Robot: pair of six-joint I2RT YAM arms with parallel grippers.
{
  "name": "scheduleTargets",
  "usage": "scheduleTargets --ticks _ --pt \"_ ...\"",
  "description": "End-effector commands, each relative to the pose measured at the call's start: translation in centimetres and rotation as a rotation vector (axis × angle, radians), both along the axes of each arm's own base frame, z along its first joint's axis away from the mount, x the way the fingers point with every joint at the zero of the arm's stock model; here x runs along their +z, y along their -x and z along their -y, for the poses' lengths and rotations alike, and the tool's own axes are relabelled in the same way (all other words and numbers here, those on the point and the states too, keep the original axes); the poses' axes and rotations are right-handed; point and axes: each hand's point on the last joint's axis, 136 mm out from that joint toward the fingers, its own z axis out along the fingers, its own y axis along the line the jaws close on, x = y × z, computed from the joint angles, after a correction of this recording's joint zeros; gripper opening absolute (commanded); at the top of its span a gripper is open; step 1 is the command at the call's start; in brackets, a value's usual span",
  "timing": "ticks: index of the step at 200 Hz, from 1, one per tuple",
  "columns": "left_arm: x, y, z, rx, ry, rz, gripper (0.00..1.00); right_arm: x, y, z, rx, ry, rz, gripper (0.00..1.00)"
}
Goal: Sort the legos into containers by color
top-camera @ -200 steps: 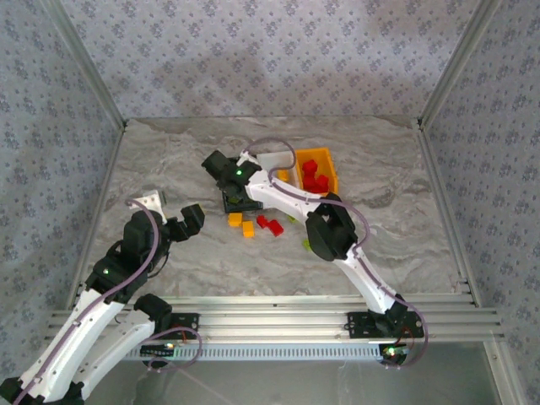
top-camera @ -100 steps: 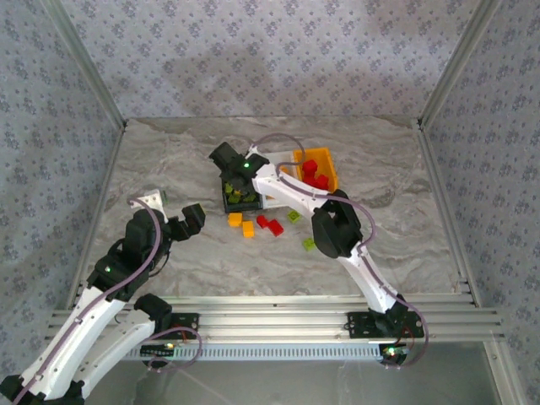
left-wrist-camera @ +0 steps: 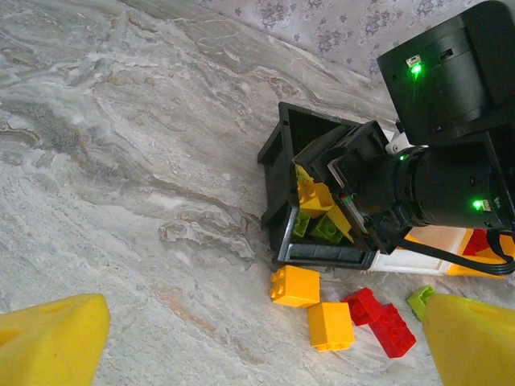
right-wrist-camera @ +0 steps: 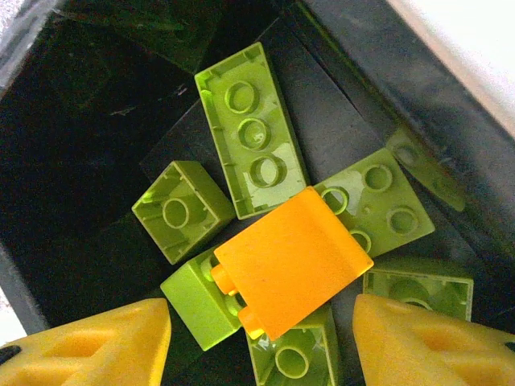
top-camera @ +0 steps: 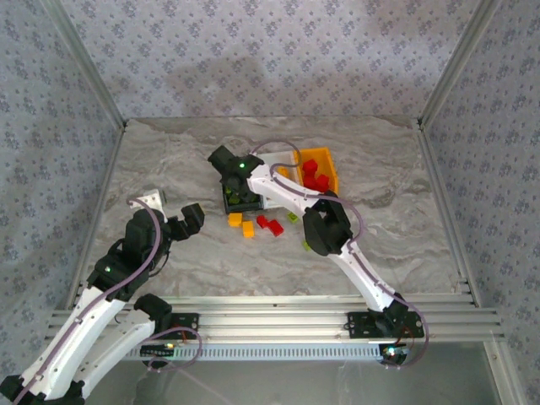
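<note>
My right gripper hangs open inside the black bin, its yellow fingers on either side of a yellow-orange brick. That brick lies loose on several lime green bricks. From the top view the right gripper dips into the black bin. The orange-yellow bin holds red bricks. The white bin is mostly hidden under the arm. My left gripper is open above bare table, left of two loose yellow-orange bricks and two red ones.
Loose green bricks lie on the marble table right of the red ones, another beside the right arm's elbow. Metal rails and patterned walls bound the table. The right arm stretches across the bins.
The right gripper has moved a little down into the black bin. The left arm has not moved.
</note>
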Motion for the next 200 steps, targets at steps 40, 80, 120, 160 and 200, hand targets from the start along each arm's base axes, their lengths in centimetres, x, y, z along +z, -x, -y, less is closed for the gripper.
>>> scheduleTargets --ticks 40,80,120,160,200 --pt "0.6 0.1 -0.5 0.020 -0.004 0.013 1.00 -5.8 2.1 2.7 -0.017 0.121 -0.162 0.45" --pt "0.6 0.0 -0.3 0.016 0.003 0.011 1.00 -5.1 1.8 2.3 -0.008 0.106 -0.137 0.36" --pt "0.6 0.0 -0.3 0.015 0.004 0.010 1.00 -3.4 1.1 1.7 0.019 0.091 -0.081 0.23" --pt "0.7 -0.1 -0.3 0.015 0.006 0.012 1.00 -2.1 1.0 1.1 0.044 0.081 -0.038 0.14" --pt "0.6 0.0 -0.3 0.014 0.003 0.007 1.00 -0.8 0.8 0.6 0.063 0.062 -0.008 0.01"
